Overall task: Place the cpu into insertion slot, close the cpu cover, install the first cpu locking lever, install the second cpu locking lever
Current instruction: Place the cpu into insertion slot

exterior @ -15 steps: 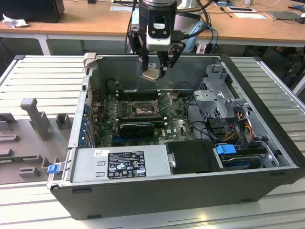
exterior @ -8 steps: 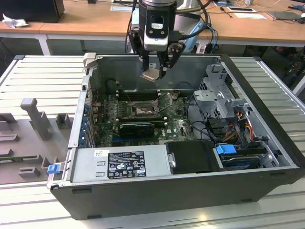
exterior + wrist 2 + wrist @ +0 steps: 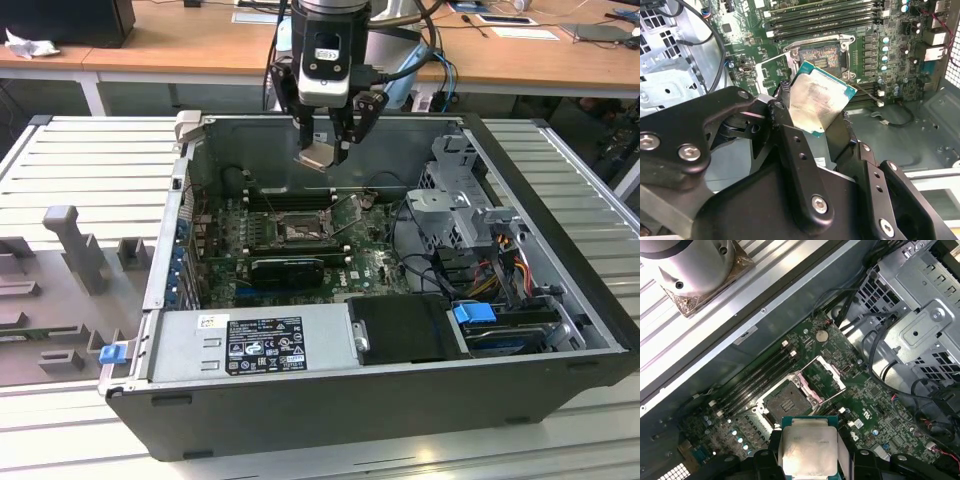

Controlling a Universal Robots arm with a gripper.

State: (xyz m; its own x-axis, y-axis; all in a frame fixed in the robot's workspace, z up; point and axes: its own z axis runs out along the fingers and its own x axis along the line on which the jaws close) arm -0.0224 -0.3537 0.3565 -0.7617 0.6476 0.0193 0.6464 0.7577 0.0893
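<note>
My gripper point(image 3: 323, 150) hangs above the open computer case, shut on the cpu point(image 3: 320, 156), a small pale silver square chip. In both wrist views the cpu point(image 3: 820, 100) point(image 3: 807, 450) sits between the two black fingers point(image 3: 781, 107), held by opposite edges. Below it on the green motherboard lies the insertion slot point(image 3: 297, 226) point(image 3: 822, 56) point(image 3: 786, 402), a dark square socket, uncovered and with nothing in it. The cpu cover point(image 3: 826, 374) point(image 3: 771, 70), a silvery frame, is swung open beside the socket. The chip is well above the slot and apart from it.
The case point(image 3: 560, 270) has tall walls all round. A silver power supply point(image 3: 250, 345) fills its near side, and a metal drive cage point(image 3: 460, 200) with cables stands at the exterior view's right. Black memory slots point(image 3: 285, 197) and a long black card point(image 3: 287, 268) flank the socket.
</note>
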